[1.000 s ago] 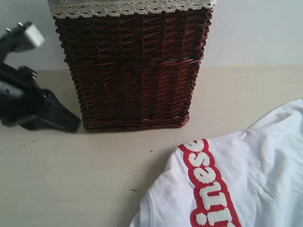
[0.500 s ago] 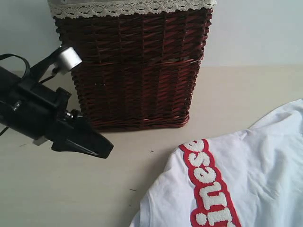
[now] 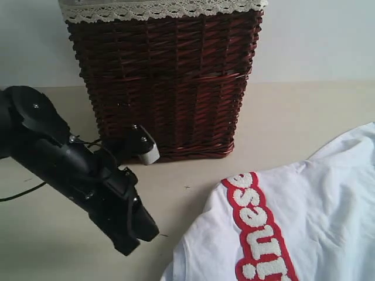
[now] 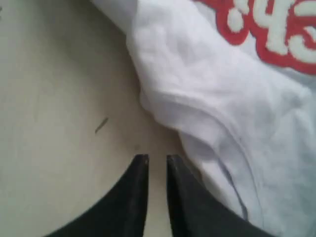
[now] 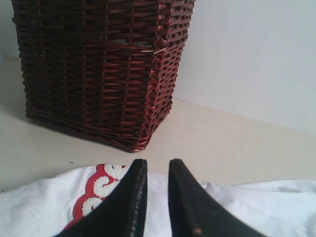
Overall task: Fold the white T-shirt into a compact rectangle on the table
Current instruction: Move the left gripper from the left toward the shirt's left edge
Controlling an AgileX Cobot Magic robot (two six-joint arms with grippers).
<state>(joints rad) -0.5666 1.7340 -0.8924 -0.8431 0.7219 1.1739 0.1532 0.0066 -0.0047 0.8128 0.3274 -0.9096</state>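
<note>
The pale beige surface carries an upright dark red-brown wicker basket. A wrinkled white T-shirt with red-outlined lettering lies spread nearby, not touching it. Tiny dark specks dot the bare stretch between.

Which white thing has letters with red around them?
The white T-shirt on the table. The white lace trim on the wicker basket has no letters.

A dark red-brown wicker basket stood upright before the pale grey-blue wall. White lace trim ran along its top rim. 1 cane strand jutted loose.
</note>
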